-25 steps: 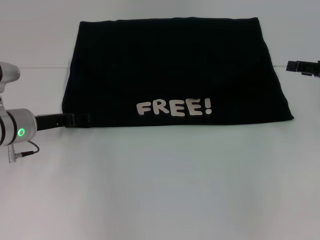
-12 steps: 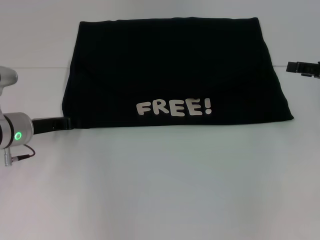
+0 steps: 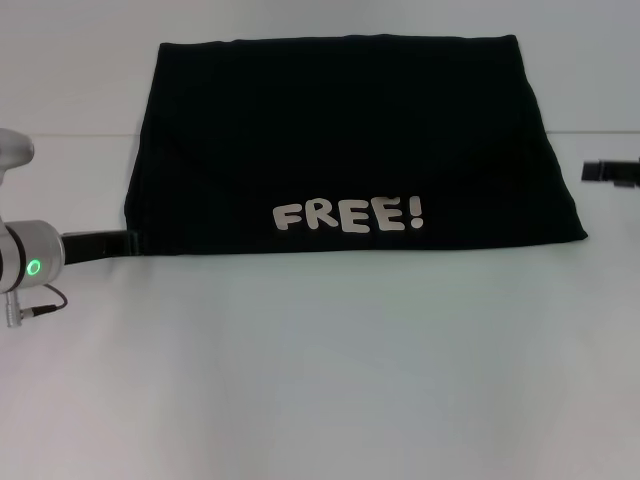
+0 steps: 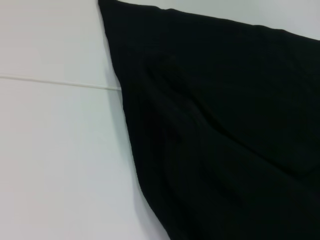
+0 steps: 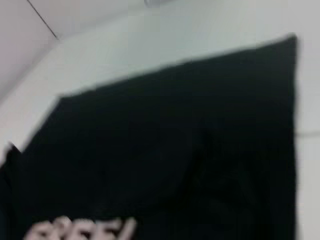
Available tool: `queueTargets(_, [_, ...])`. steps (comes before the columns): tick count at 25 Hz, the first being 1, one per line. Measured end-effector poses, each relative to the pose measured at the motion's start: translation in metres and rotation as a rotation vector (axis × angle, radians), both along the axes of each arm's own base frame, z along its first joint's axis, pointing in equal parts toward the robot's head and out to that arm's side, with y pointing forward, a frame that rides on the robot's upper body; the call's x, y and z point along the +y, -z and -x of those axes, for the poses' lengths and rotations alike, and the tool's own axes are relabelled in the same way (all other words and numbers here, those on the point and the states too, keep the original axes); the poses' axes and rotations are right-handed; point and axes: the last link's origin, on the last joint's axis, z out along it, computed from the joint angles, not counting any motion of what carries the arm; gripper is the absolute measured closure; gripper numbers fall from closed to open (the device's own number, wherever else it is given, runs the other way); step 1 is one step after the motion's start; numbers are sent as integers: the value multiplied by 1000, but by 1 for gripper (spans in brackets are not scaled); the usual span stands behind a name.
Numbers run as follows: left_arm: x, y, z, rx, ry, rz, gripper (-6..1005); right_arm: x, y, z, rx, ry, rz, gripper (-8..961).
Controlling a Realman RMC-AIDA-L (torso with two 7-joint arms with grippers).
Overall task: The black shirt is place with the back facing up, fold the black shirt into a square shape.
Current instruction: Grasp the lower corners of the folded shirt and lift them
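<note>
The black shirt (image 3: pixel 340 140) lies folded into a wide rectangle on the white table (image 3: pixel 320 380). White letters "FREE!" (image 3: pixel 348 214) show near its front edge. My left gripper (image 3: pixel 128 241) is low at the shirt's near left corner, closing on the fabric's edge. My right gripper (image 3: pixel 600 171) is beside the shirt's right edge, apart from it. The left wrist view shows the shirt's (image 4: pixel 225 125) left edge and far corner. The right wrist view shows the shirt (image 5: pixel 175 140) and part of the letters (image 5: pixel 80 230).
A thin seam line (image 3: pixel 80 135) runs across the table behind the left arm. The left arm's silver wrist with a green light (image 3: pixel 33 267) sits at the left edge. White tabletop stretches in front of the shirt.
My left gripper has drawn back to the left, still at the shirt's near left corner. My right gripper has moved nearer and a little to the right. The shirt has not moved.
</note>
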Motion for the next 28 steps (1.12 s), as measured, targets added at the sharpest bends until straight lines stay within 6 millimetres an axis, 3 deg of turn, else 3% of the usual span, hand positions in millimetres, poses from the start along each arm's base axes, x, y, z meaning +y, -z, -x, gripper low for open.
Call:
queueTargets(2, [0, 0, -3, -12, 9, 12, 974, 0, 3, -4, -49, 24, 30, 301])
queueTargets(14, [6, -4, -17, -37, 50, 44, 988, 12, 50, -13, -260, 62, 65, 326])
queueTargets(21, [8, -5, -17, -33, 51, 39, 982, 16, 64, -8, -309, 37, 64, 340])
queueTargets(28, [8, -6, -17, -33, 45, 30, 977, 22, 66, 1, -330, 3, 54, 355])
